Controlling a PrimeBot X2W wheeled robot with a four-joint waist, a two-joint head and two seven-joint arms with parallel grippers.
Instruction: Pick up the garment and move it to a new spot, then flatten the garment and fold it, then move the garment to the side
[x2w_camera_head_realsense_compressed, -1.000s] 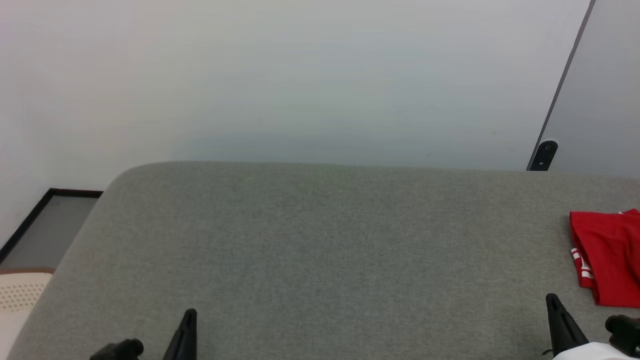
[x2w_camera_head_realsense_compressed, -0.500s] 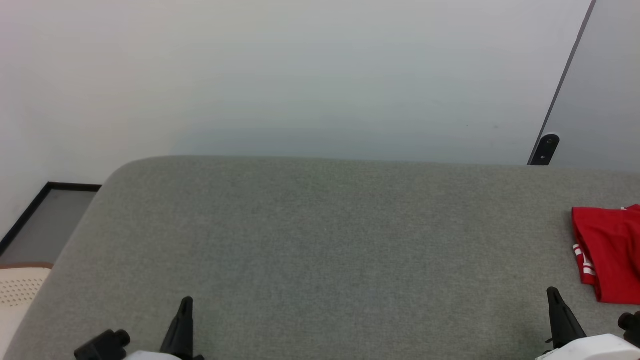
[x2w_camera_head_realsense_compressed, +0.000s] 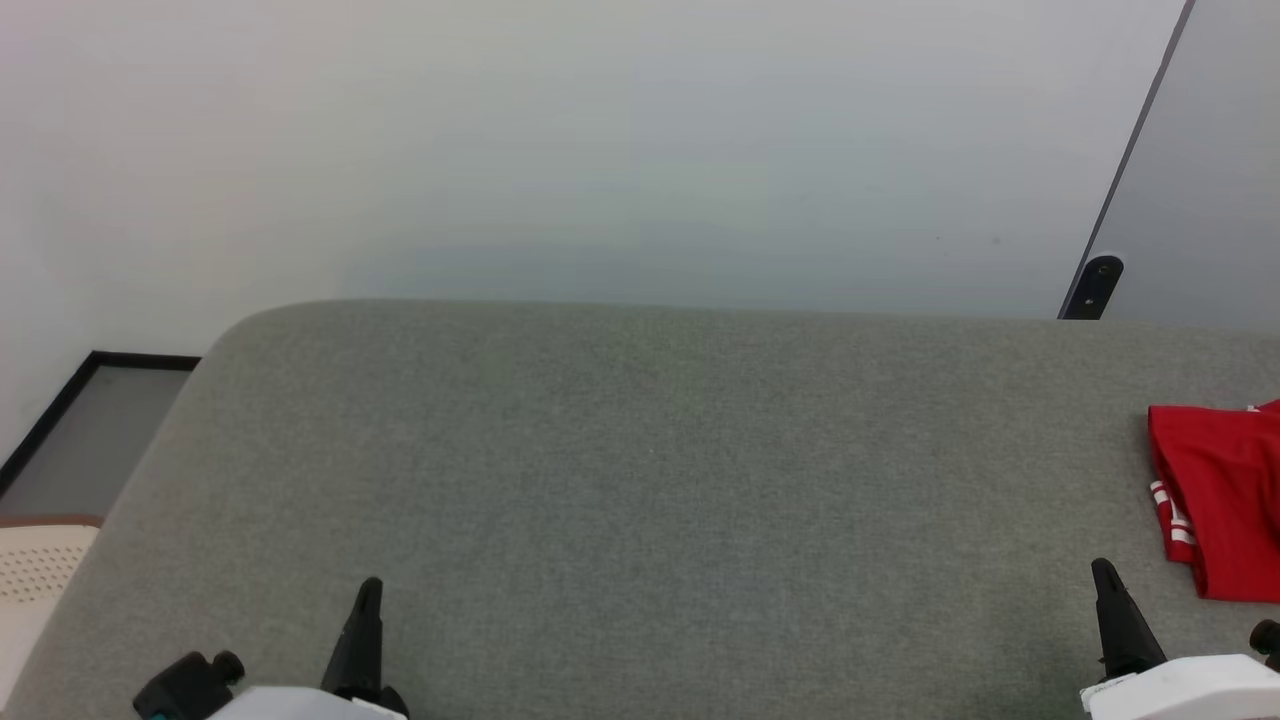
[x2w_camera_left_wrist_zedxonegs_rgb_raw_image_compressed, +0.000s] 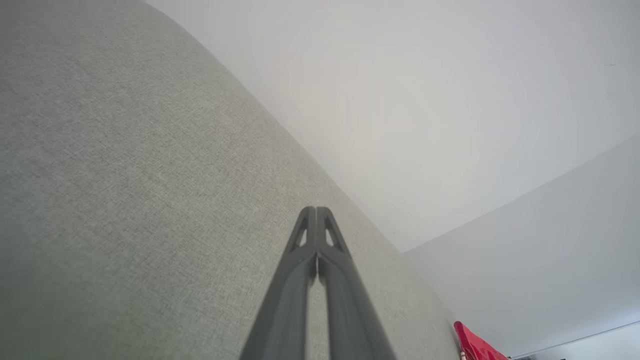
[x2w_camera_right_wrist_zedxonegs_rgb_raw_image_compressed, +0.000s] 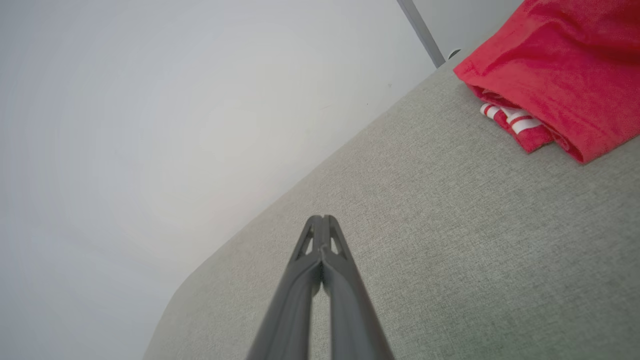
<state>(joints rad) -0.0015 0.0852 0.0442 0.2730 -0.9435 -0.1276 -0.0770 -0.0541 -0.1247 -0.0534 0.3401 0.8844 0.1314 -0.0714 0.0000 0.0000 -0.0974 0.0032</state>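
The garment (x2w_camera_head_realsense_compressed: 1225, 500), a red shirt folded into a compact stack with red-white striped trim at its left edge, lies at the far right of the grey padded surface (x2w_camera_head_realsense_compressed: 640, 480). It appears again in the right wrist view as the garment (x2w_camera_right_wrist_zedxonegs_rgb_raw_image_compressed: 555, 65) at the upper right, and as a red sliver, the garment (x2w_camera_left_wrist_zedxonegs_rgb_raw_image_compressed: 475, 345), in the left wrist view. My right gripper (x2w_camera_head_realsense_compressed: 1103, 570) is shut and empty, a short way left of and nearer than the garment, apart from it. My left gripper (x2w_camera_head_realsense_compressed: 370, 588) is shut and empty at the lower left. Both grippers' fingertips meet in the wrist views: right gripper (x2w_camera_right_wrist_zedxonegs_rgb_raw_image_compressed: 322, 220), left gripper (x2w_camera_left_wrist_zedxonegs_rgb_raw_image_compressed: 316, 211).
A pale wall rises behind the surface's rounded far edge. A grey door (x2w_camera_head_realsense_compressed: 1200, 200) with a dark frame and a black stopper (x2w_camera_head_realsense_compressed: 1095, 285) stands at the right. At the left, dark-edged floor (x2w_camera_head_realsense_compressed: 90, 430) and a cream perforated object (x2w_camera_head_realsense_compressed: 35, 570) lie beyond the surface's corner.
The head view has shifted, so the surface and garment sit higher in frame. Both white wrists show more at the bottom edge. The garment lies as before; both grippers stay shut.
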